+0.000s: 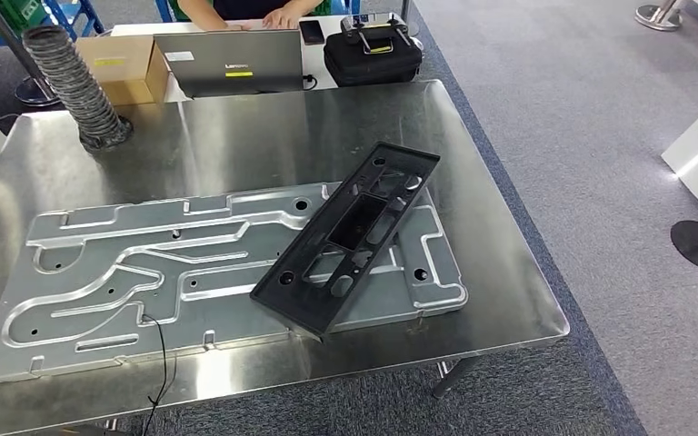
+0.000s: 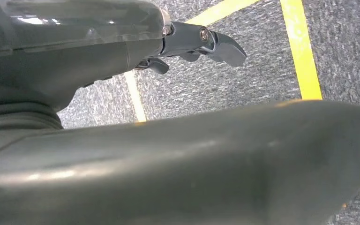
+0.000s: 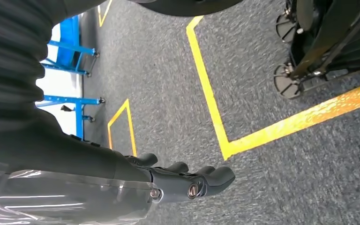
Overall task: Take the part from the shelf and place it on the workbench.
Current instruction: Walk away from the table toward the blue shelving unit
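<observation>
Black flat rectangular plastic part [image 1: 350,234] with cut-out slots, lying askew on top of the large embossed silver metal plate [image 1: 145,272], over that plate's right end, one long end reaching past the plate's far edge towards the black zipped case [image 1: 372,56]

Plate resting flat on the shiny steel workbench [image 1: 509,300]; thin black cable [image 1: 159,363] trailing from the plate's near edge over the bench front

Beyond the plate, at the far left of the bench: grey ribbed flexible hose [image 1: 73,77] standing on the surface; behind it a brown cardboard box [image 1: 123,68], a grey open laptop [image 1: 232,62] and the case, with a person's hands [image 1: 282,18] at the laptop

Left hand [image 2: 192,44] hanging over grey carpet with yellow floor lines [image 2: 302,51], fingers loosely spread, holding nothing

Right hand [image 3: 187,180] likewise over grey carpet beside a yellow floor line [image 3: 211,93], fingers extended and slightly apart, grasping nothing; blue metal frame [image 3: 72,70] and black wheeled stand [image 3: 318,42] on the floor farther off
</observation>
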You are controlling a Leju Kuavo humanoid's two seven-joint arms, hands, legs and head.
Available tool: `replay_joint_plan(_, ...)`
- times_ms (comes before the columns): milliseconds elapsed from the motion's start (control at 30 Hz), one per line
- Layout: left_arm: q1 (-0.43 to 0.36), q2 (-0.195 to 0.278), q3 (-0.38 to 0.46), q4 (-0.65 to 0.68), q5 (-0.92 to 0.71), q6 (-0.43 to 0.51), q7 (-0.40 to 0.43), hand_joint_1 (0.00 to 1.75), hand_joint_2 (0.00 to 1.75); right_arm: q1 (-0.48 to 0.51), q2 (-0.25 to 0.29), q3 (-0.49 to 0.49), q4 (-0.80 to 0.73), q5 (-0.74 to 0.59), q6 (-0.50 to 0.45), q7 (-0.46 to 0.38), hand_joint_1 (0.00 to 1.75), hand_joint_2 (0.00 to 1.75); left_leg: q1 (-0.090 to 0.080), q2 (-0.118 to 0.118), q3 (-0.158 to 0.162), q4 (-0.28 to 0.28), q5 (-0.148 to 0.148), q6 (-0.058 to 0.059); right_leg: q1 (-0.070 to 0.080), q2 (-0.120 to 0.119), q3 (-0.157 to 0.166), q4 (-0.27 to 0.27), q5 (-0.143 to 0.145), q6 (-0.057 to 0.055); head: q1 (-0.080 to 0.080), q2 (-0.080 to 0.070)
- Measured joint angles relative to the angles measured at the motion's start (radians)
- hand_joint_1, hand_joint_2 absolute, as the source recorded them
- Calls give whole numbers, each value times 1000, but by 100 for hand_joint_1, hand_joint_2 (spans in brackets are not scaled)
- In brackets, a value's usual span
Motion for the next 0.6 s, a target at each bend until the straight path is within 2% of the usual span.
replay_joint_plan(67, -1, 0, 0, 0, 1, -2, 0, 0, 0, -2, 0, 4, 0, 2, 0, 0, 0, 175, -2, 0, -3, 3, 4, -7, 5, 0, 71, -134, 45, -11, 0, 0)
replay_joint_plan(100, -2, 0, 0, 0, 2, -3, 0, 0, 0, -3, -1, 6, 0, 3, 0, 0, 0, 175, -3, 0, -5, 3, 7, -12, 8, 0, 86, -166, 53, -16, 0, 0)
replay_joint_plan(200, -2, 0, 0, 0, 2, -3, 0, 0, 0, -3, -1, 9, 1, 7, 1, 0, 0, 175, -2, 1, -9, 2, 16, -31, 11, -1, 81, -182, 68, -31, 0, 0)
replay_joint_plan(233, -2, 1, 0, 0, 2, -3, 0, 0, 0, -3, -1, 10, 1, 8, 1, 0, 0, 175, -1, 0, -14, 9, 7, -36, 8, -3, 78, -187, 76, -38, 0, 0)
replay_joint_plan(267, -1, 2, 0, 0, 2, -3, 0, 0, 0, -3, -1, 11, 2, 9, 3, -1, 0, 175, -1, -1, -23, 33, -17, -41, 6, -5, 73, -192, 85, -45, 0, 0)
replay_joint_plan(300, -1, 3, 0, 0, 2, -4, 0, 0, 0, -4, -1, 12, 2, 11, 4, -1, 0, 175, 0, -1, -40, 77, -54, -45, 5, -6, 67, -194, 92, -49, 0, 0)
replay_joint_plan(367, 0, 5, 0, 0, 2, -5, 0, 0, 0, -3, -1, 14, 2, 14, 8, -2, 0, 175, 3, -2, -83, 205, -137, -52, 7, -8, 48, -191, 103, -54, 0, 0)
replay_joint_plan(400, 0, 6, 0, 0, 2, -6, 0, 0, 0, -3, -1, 14, 2, 14, 10, -2, 0, 175, 4, -2, -94, 254, -160, -55, 8, -8, 38, -188, 109, -54, 0, 0)
replay_joint_plan(433, 0, 7, 0, 0, 2, -7, 1, 0, 0, -3, -1, 14, 2, 15, 11, -2, 0, 175, 4, -1, -89, 269, -164, -57, 8, -8, 28, -184, 113, -53, 0, 0)
replay_joint_plan(467, 0, 8, 0, 0, 2, -7, 1, 0, 0, -3, -1, 15, 2, 15, 11, -2, 0, 175, 5, -1, -63, 243, -149, -57, 8, -8, 19, -179, 117, -50, 0, 0)
replay_joint_plan(533, -2, 10, 0, 0, 2, -8, 2, 0, 0, -3, -1, 15, 3, 17, 11, -2, 0, 175, 6, -2, 25, 107, -105, -54, 7, -7, 4, -166, 123, -44, 0, 0)
replay_joint_plan(567, -3, 10, 0, 0, 2, -8, 2, 0, 0, -3, -1, 16, 3, 18, 11, -2, 0, 175, 5, -3, 59, 47, -88, -48, 8, -7, -2, -160, 125, -40, 0, 0)
replay_joint_plan(600, -3, 11, 0, 0, 3, -8, 2, 0, 0, -3, -1, 17, 3, 20, 11, -2, 0, 175, 4, -5, 78, 9, -79, -42, 9, -7, -6, -155, 128, -34, 0, 0)
